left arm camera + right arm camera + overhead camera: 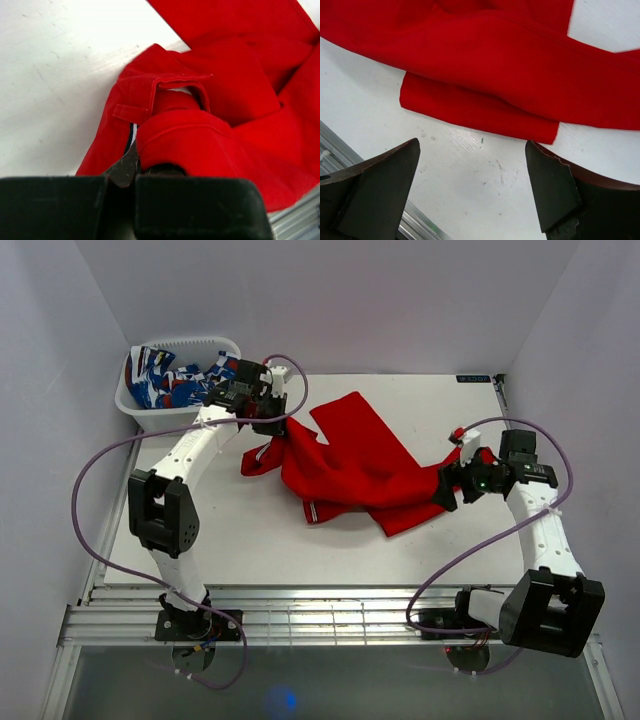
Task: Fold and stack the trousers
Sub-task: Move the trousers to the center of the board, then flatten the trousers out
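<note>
ENTRY: red trousers, fold-and-stack job, early stage

- Trousers (pixel 355 465): bright red soft cloth, lying rumpled across the middle and right of the white table (pixel 240 540). The legs are crossed and partly doubled over each other. No fold is made and nothing is stacked
- Left gripper (pixel 127 172): clamped tight on the waistband end, close to a belt loop (pixel 129 114). Cloth bunches over the fingertips, and the waist end looks drawn up off the table
- Right gripper (pixel 470 195): fingers (pixel 380 190) spread wide and holding nothing. It hangs over bare table just beside a flat leg end (pixel 470 112), apart from the cloth
- Also present: white basket (pixel 160 418) at the far left corner, holding blue-white-red patterned cloth (pixel 165 380), which is no part of this job

STEP IN HAND (judged): spreading the garment flat, waist held at one end and a leg end to be taken at the other

HANDLING NOTES (judged):
- The right fingers should come down square over the leg end and pinch both layers near the edge, not a single ply
- Once both ends are held, draw them apart gently until the legs uncross; a hard pull may slip the waistband from the left pinch
- Soft cloth drags and folds under itself, so lift it slightly while stretching
- Lay it down straight, seams in line, before any fold
</note>
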You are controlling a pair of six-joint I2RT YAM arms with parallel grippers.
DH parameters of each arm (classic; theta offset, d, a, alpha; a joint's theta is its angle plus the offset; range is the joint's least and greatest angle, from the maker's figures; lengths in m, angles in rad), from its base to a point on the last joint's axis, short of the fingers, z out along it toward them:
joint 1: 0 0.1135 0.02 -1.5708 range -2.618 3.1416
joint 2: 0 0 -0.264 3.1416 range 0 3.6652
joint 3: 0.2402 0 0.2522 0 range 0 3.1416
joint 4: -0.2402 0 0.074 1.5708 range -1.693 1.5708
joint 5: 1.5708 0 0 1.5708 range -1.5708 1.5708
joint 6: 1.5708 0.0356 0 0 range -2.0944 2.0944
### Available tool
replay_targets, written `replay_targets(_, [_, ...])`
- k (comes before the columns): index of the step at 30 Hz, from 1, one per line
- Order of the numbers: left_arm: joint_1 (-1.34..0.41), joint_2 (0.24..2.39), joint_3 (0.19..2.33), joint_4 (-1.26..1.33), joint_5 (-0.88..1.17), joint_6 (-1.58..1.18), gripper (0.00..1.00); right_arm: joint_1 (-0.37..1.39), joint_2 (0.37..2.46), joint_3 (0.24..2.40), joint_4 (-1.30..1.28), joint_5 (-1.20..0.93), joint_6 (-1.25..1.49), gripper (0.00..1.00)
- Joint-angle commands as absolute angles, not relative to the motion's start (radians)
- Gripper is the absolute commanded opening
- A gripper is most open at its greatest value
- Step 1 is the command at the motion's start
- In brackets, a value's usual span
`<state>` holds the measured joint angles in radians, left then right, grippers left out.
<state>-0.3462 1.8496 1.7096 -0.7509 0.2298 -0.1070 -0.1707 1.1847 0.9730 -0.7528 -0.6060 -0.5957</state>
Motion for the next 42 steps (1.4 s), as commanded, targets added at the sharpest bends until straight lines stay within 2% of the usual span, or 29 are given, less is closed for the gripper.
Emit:
replay_targets(1, [-0.357,1.695,1.655,-0.793,0.318,-0.04,0.0,-0.069,1.167,0.927,-0.665,-0.579,-0.721,0.91])
replay_targets(3, [-0.342,1.687,1.644,-0.817,0.288,-0.028,0.03,-0.002,1.164,0.87,-0.612,-0.494,-0.756,0.91])
replay_targets(5, [-0.315,1.692,1.651,-0.871,0.288,-0.028,0.14,0.058,1.166,0.833,-0.523,-0.422,-0.805,0.91])
replay_targets(6, [-0.287,1.693,1.658,-0.891,0.301,-0.015,0.22,0.066,1.176,0.807,-0.497,-0.407,-0.822,0.91])
replay_targets(7, [-0.278,1.692,1.669,-0.925,0.301,-0.003,0.37,0.074,1.187,0.799,-0.477,-0.391,-0.837,0.91])
replay_targets(9, [-0.249,1.669,1.669,-0.949,0.304,0.049,0.47,0.083,1.23,0.802,-0.468,-0.377,-0.894,0.91])
replay_targets(10, [-0.242,1.655,1.661,-0.969,0.31,0.105,0.62,0.084,1.242,0.805,-0.471,-0.376,-0.909,0.91])
replay_targets(11, [-0.238,1.635,1.645,-0.983,0.307,0.139,0.71,0.086,1.255,0.808,-0.475,-0.377,-0.942,0.91])
replay_targets(13, [-0.236,1.625,1.626,-1.038,0.298,0.242,0.8,0.086,1.275,0.808,-0.466,-0.376,-0.96,0.91])
replay_targets(16, [-0.224,1.569,1.562,-1.078,0.385,0.375,0.8,0.092,1.298,0.802,-0.451,-0.376,-0.994,0.93])
replay_targets(19, [-0.224,1.513,1.464,-1.054,0.358,0.425,0.81,0.097,1.318,0.79,-0.388,-0.339,-0.98,0.96])
replay_targets(20, [-0.224,1.506,1.439,-1.037,0.335,0.425,0.8,0.097,1.321,0.788,-0.367,-0.33,-0.976,1.0])
replay_targets(22, [-0.222,1.484,1.375,-0.991,0.301,0.44,0.8,0.097,1.331,0.779,-0.304,-0.313,-0.959,0.91])
replay_targets(23, [-0.224,1.476,1.355,-0.968,0.273,0.446,0.79,0.097,1.336,0.776,-0.284,-0.296,-0.956,0.8])
replay_targets(25, [-0.224,1.456,1.306,-0.922,0.258,0.457,0.76,0.098,1.359,0.787,-0.267,-0.273,-0.946,0.64])
replay_targets(26, [-0.222,1.45,1.298,-0.92,0.27,0.471,0.75,0.098,1.367,0.813,-0.273,-0.268,-0.943,0.4])
replay_targets(27, [-0.222,1.439,1.292,-0.92,0.279,0.495,0.72,0.098,1.374,0.831,-0.288,-0.261,-0.942,0.25])
replay_targets(28, [-0.222,1.427,1.281,-0.923,0.288,0.511,0.71,0.097,1.373,0.844,-0.302,-0.238,-0.937,0.12])
replay_targets(29, [-0.221,1.389,1.278,-0.923,0.316,0.526,0.7,0.094,1.365,0.848,-0.313,-0.229,-0.933,0.08])
replay_targets(35, [-0.173,1.281,1.327,-0.925,0.411,0.558,0.7,0.075,1.201,0.834,-0.374,-0.228,-0.948,0.08])
replay_targets(39, [-0.141,1.339,1.451,-0.922,0.478,0.531,0.75,0.061,1.114,0.841,-0.432,-0.241,-0.957,0.08])
replay_targets(42, [-0.133,1.411,1.503,-0.907,0.451,0.514,0.78,0.028,1.068,0.842,-0.471,-0.232,-1.0,0.08])
